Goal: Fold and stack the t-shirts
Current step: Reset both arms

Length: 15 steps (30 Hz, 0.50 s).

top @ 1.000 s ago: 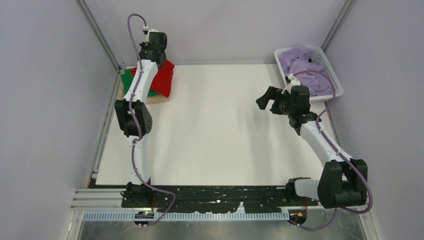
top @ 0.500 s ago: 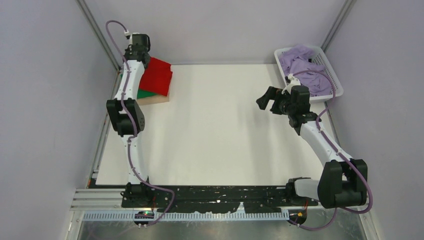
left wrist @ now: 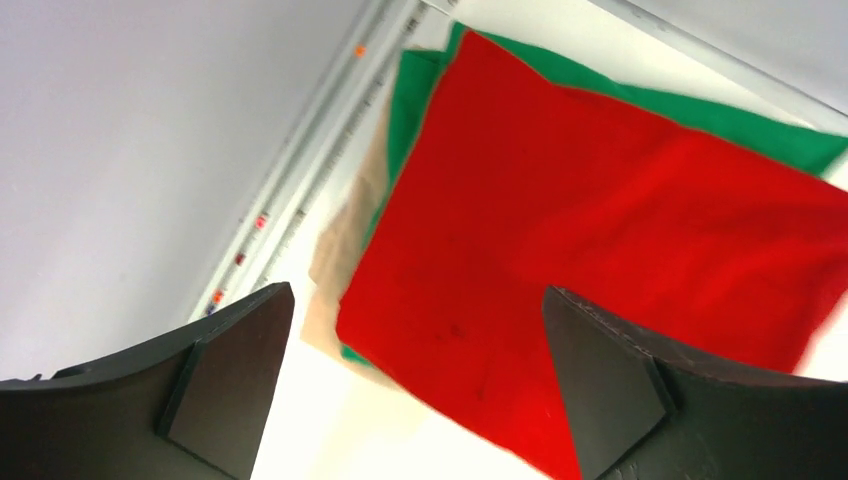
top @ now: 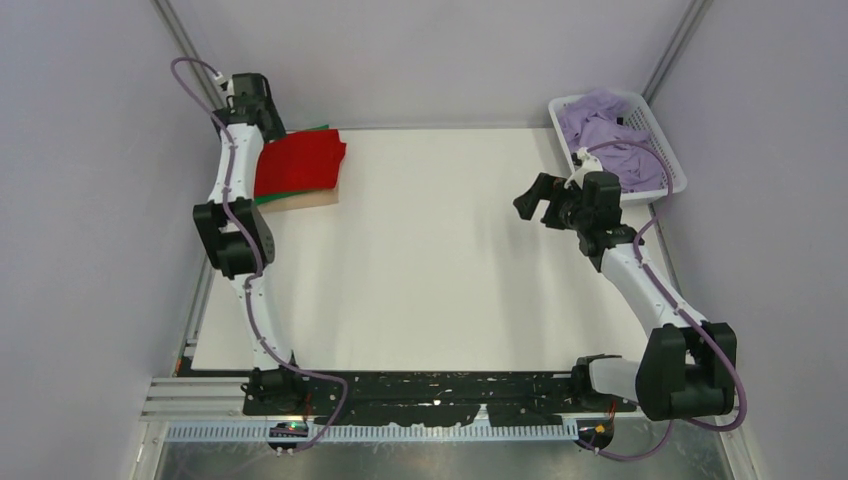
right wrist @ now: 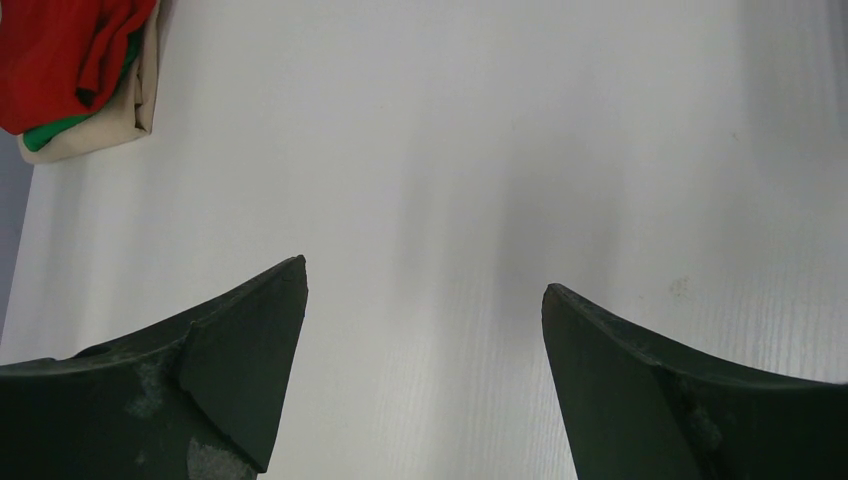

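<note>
A folded bright red t-shirt lies on top of a green t-shirt and a beige one, stacked in the table's far left corner. My left gripper hovers at the stack's back left edge, open and holding nothing. In the left wrist view the red t-shirt covers the green t-shirt and the beige t-shirt, below the open left gripper. My right gripper hangs open over bare table, right of centre. Pale lavender t-shirts lie crumpled in the basket.
The white mesh basket stands at the far right corner, just behind the right arm. Grey walls and metal frame posts close in the table on three sides. The white table surface lies between the arms.
The left gripper has opened and let go of the red t-shirt, then swung left and slightly to the front. The red t-shirt now lies flat on the stack. The right arm has barely moved.
</note>
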Motion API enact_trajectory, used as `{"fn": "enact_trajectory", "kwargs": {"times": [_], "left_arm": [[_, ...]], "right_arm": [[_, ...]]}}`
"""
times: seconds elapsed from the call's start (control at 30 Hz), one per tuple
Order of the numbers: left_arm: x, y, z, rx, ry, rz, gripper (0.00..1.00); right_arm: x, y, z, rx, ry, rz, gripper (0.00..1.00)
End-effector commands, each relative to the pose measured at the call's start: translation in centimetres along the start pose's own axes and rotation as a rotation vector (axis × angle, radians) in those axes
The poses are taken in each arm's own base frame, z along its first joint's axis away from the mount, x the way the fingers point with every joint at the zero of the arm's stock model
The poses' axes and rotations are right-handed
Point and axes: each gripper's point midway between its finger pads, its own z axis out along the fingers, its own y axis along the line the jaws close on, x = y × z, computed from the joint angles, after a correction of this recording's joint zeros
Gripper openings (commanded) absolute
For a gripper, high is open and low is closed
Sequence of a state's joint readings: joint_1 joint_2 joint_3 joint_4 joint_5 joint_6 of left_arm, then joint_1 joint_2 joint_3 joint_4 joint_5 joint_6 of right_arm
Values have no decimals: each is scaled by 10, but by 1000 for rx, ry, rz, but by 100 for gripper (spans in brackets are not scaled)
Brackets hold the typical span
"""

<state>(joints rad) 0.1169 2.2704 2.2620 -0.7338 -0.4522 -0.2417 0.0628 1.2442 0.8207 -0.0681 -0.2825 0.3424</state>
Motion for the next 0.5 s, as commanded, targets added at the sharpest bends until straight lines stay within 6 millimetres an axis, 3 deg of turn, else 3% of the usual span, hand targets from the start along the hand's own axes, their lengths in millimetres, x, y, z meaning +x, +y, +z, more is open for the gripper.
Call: {"fn": "enact_trajectory", "kwargs": {"times": [0.0,0.13,0.23,0.37,0.47], "left_arm": [[-38,-15,-77,208,-75,-128,99],[-23,-24,-126,370,-45,-190,99],[1,-31,-167,481,-60,-215,99],[60,-39,-217,638,-80,-240,99],[124,-55,-252,763,-67,-213,99]], "right_arm": [[-20,12,-17,-31,-84,-20,95],[-21,13,-30,-26,-120,-16,95],[-14,11,-36,-17,-120,0,95],[-3,8,-44,-10,-127,15,95],[7,3,-51,7,-133,23,95]]}}
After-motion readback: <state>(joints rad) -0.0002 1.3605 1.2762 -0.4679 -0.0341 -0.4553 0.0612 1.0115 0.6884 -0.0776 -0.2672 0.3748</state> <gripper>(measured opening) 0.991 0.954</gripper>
